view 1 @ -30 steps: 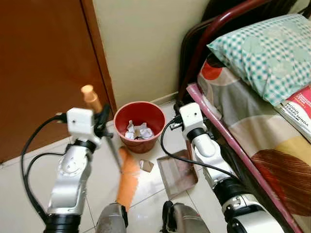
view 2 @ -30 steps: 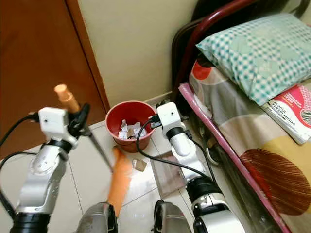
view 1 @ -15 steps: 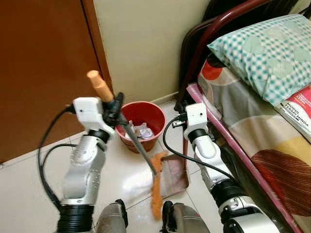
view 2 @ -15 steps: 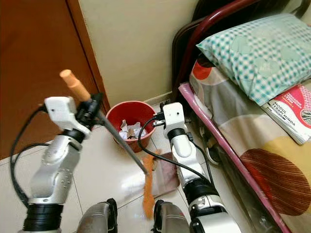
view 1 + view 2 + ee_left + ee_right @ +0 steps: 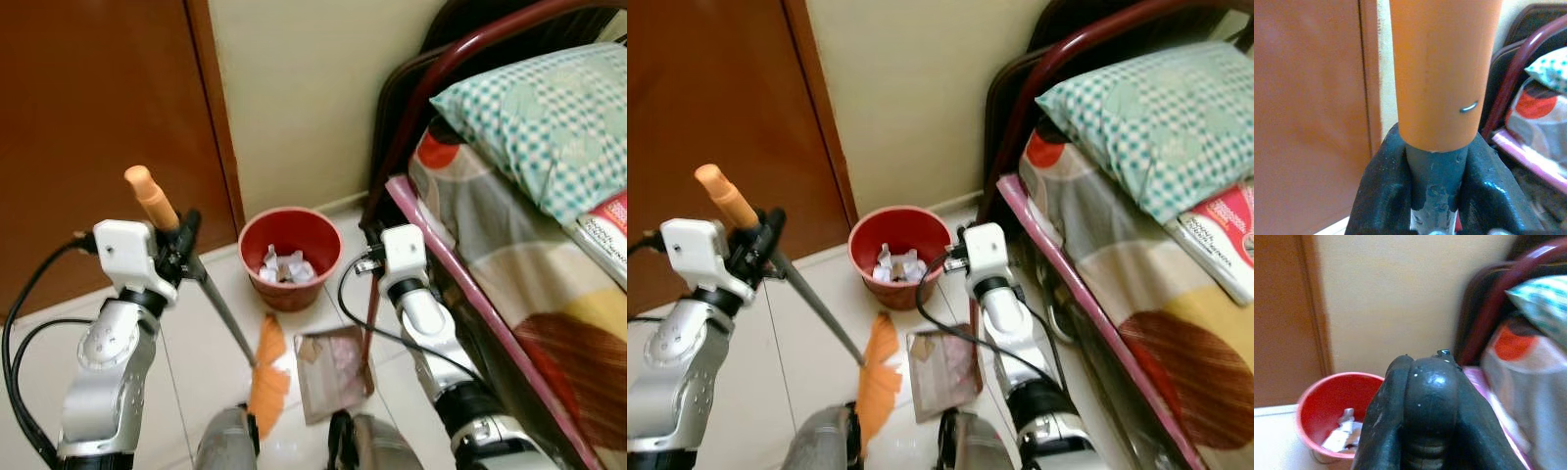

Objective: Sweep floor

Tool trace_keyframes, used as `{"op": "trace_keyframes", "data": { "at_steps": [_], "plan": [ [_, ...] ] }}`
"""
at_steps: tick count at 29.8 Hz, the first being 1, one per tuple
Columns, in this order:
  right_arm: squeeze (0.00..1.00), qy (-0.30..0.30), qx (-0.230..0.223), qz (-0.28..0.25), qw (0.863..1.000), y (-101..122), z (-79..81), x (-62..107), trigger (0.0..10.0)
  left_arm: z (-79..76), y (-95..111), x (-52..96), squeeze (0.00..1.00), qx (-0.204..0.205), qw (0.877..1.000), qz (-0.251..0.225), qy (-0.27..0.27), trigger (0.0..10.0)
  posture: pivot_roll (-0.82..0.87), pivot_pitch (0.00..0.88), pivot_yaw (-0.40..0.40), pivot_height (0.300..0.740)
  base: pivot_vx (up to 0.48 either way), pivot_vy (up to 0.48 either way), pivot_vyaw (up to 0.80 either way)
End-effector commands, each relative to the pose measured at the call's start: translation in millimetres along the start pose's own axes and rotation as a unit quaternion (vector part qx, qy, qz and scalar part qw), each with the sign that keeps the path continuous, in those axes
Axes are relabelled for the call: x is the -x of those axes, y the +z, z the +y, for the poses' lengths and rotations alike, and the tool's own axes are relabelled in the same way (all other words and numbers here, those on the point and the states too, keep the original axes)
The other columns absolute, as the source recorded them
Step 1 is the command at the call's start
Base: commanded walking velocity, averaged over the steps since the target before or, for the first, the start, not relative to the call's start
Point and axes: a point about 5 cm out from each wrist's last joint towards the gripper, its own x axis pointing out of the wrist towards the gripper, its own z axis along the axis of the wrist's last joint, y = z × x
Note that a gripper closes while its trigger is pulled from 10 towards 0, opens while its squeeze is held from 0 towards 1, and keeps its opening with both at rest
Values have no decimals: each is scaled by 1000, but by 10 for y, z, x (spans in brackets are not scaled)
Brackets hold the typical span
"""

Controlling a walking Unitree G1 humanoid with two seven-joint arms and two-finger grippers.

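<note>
Left tool (image 5: 184,247): we see it raised at our left, pinching the broom handle (image 5: 152,198); in the left wrist view its fingers (image 5: 1488,196) press on the grey shaft just under the orange grip.
Broom: we see the shaft slanting down from the left tool toward the floor, ending in orange bristles (image 5: 266,377) that rest on the tiles.
Bristles: we place them just beside the dustpan (image 5: 333,370), on its left, near our feet.
Right tool (image 5: 1422,431): we see it at our right, pressed together around the dustpan's dark upright handle (image 5: 371,313); in the right wrist view the handle's dark end sits between its fingers.
Dustpan: we see it lying flat on the floor (image 5: 206,333) between the bristles and the bed (image 5: 549,294), with a small brownish scrap (image 5: 307,345) on its pan.
Bin (image 5: 290,257): we see it, red and round, standing against the wall (image 5: 304,88) beyond the dustpan, with crumpled white paper (image 5: 283,268) inside.
Door (image 5: 98,127): we see it, brown, at the left of the wall.
Bed: we see it at our right with a dark red frame, a patterned sheet, a green checked pillow (image 5: 539,117) and a red book (image 5: 607,227) beside the pillow.
</note>
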Motion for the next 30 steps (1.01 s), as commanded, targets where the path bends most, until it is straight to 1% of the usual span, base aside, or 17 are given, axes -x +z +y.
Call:
{"op": "trace_keyframes", "data": {
  "at_steps": [1,2,3,5,6,7,8,10,12,14,15,16,19,22,26,30],
  "plan": [
    [0,-25,-3,-6,1000,18,-160,53,10000,49,-71,40,0,-36,999,11,20,10000,78,83,-34,740,0,0,0],
    [0,-30,-6,-6,1000,11,-188,76,10000,47,-99,36,0,-42,999,13,25,10000,78,83,-34,740,0,0,0],
    [0,-43,-17,-6,999,-2,-250,128,10000,19,-169,29,0,-49,998,19,28,10000,60,71,-33,740,0,0,0],
    [0,-50,-25,-3,998,-16,-276,150,10000,-11,-201,17,0,-51,998,23,29,10000,54,65,-31,740,0,0,0],
    [0,-56,-31,-3,998,-32,-284,164,10000,-63,-229,-9,0,-33,999,29,24,10000,43,48,-26,740,0,0,0],
    [0,-56,-31,-3,998,-32,-284,164,10000,-63,-229,-9,0,-33,999,29,24,10000,43,48,-26,740,0,0,0],
    [0,-55,-38,-2,998,-37,-267,163,10000,-145,-219,-50,0,-28,999,25,8,10000,41,39,-23,740,0,0,0],
    [0,-49,-43,-1,998,-28,-232,164,10000,-220,-200,-87,0,-34,999,17,-8,10000,37,26,-20,740,0,0,0],
    [0,-32,-61,-4,998,-11,-179,172,10000,-285,-194,-123,0,-33,999,9,-18,10000,36,17,-18,740,0,0,0],
    [0,-20,-64,-11,998,8,-132,186,10000,-273,-242,-120,0,-24,1000,12,-5,10000,35,5,-11,740,0,0,0],
    [0,-20,-64,-11,998,8,-132,186,10000,-273,-242,-120,0,-24,1000,12,-5,10000,35,5,-11,740,0,0,0],
    [0,-16,-72,-14,997,13,-119,191,10000,-262,-287,-99,0,-24,1000,18,-2,10000,34,0,-10,740,0,0,0],
    [0,-14,-75,-16,997,24,-113,191,10000,-242,-357,-67,0,-24,999,31,3,10000,32,0,-8,740,0,0,0],
    [0,-10,-74,-19,997,41,-121,192,10000,-249,-386,-55,0,-30,999,31,0,10000,30,0,-7,740,0,-289,0],
    [0,-8,-71,-20,997,61,-155,182,10000,-263,-397,-81,0,-29,999,29,2,10000,25,0,-9,740,0,-348,0],
    [0,-8,-87,-28,996,119,-176,146,10000,-249,-404,-111,0,-30,999,27,5,10000,25,0,-9,740,0,-352,0]
  ]
}}
